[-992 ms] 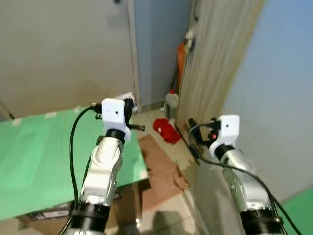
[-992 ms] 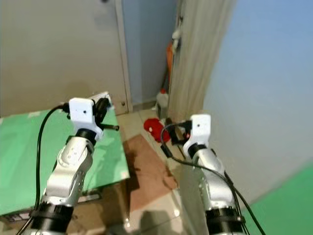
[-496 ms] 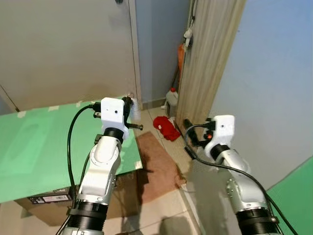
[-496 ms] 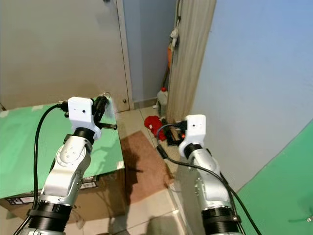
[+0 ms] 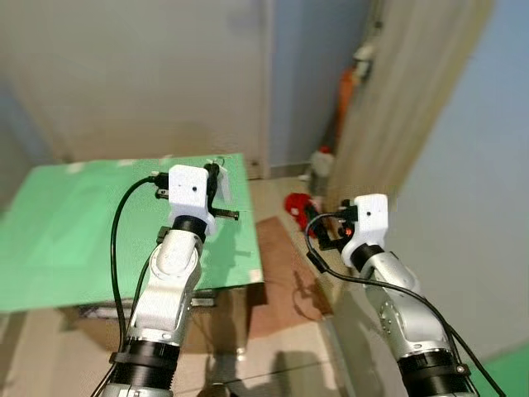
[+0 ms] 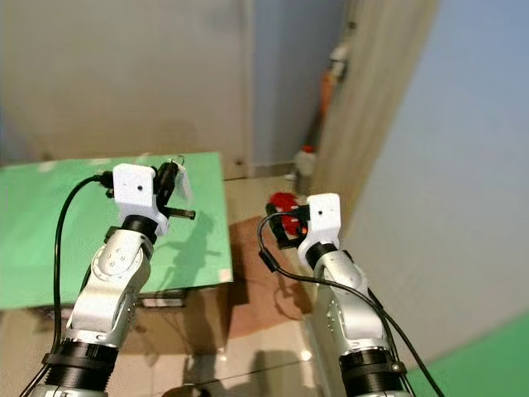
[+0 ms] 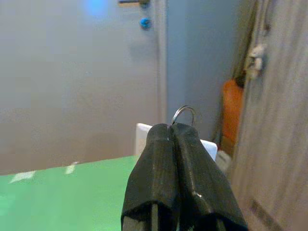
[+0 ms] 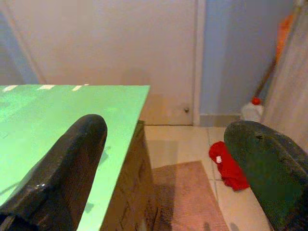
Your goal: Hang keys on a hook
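**A:** Where were the keys?

**B:** In the left gripper (image 7: 174, 132). Its 2 black fingers were pressed together on the keys (image 7: 185, 114), with a thin metal ring sticking out past the tips and a white tag just behind. The arm held them raised over the far edge of a green table (image 5: 66, 240).

**A:** And the other pincer?

**B:** The right gripper (image 8: 168, 144) had its 2 fingers wide apart, holding nothing. It was lifted in front of the body, over the brown mat (image 5: 285, 273) on the floor.

**A:** Which way did the hook lie?

**B:** I couldn't make out any hook. Ahead, at 12 o'clock from the left gripper, stood a pale door (image 5: 149, 74). At about 1 o'clock a tall wooden panel (image 5: 413, 91) stood with something orange (image 5: 345, 89) beside it, and a red cloth (image 5: 297, 203) and a white bottle (image 5: 321, 165) lay at its foot.

**A:** So which arm was nearer?

**B:** The left already held the ring, which pointed forward and up along the fingers. I'd judge it needed to find the hook first.
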Motion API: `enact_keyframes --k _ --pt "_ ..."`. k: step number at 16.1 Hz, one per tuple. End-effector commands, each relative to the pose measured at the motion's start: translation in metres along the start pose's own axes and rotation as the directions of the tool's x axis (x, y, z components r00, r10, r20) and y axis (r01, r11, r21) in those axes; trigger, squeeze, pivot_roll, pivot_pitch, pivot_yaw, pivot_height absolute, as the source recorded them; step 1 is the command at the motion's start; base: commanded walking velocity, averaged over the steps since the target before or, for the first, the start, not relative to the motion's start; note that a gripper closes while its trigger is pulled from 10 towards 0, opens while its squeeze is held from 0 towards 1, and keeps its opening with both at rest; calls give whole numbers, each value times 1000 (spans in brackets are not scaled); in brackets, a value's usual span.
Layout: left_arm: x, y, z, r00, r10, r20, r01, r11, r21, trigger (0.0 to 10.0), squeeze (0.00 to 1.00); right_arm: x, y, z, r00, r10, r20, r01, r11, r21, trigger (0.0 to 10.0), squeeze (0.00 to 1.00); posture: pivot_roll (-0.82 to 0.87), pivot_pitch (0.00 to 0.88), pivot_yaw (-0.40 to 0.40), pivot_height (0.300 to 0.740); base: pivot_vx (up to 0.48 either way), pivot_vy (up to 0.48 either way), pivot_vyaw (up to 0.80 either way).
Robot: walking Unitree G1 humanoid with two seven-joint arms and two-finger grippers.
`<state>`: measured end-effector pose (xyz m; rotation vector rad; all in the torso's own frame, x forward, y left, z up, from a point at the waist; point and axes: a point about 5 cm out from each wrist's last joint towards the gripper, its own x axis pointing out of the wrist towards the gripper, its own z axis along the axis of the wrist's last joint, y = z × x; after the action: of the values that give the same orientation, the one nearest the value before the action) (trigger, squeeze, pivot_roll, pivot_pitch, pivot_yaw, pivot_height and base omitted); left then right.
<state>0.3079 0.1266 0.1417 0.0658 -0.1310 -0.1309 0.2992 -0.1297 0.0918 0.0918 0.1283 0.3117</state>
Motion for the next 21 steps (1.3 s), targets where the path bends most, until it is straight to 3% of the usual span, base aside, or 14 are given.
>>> enact_keyframes --k 1,3,9,19,21 --pt "0 -2 1 1000 -1 11 1 1000 7 0 0 2 -1 -1 1000 4 -20 -5 1000 -14 10000 0 -26 0 -4 740 0 0 794" --pt "-1 -3 1 1000 -2 10 2 1000 7 0 0 1 -1 -1 1000 2 -22 -2 1000 -7 10000 0 -25 0 -6 740 0 0 794" --pt "-1 -6 2 1000 -1 16 1 1000 9 0 0 2 -2 -3 1000 -2 -30 2 1000 6 10000 0 -24 0 -8 740 0 0 0" --pt "1 -8 2 1000 -10 15 10 1000 6 0 0 4 -3 -5 999 1 -35 0 1000 6 10000 0 -24 0 -4 740 0 449 0" --pt "2 -7 3 1000 -8 23 8 1000 17 0 0 5 -2 -5 999 0 -34 0 1000 7 10000 0 -25 0 -1 740 0 0 0"
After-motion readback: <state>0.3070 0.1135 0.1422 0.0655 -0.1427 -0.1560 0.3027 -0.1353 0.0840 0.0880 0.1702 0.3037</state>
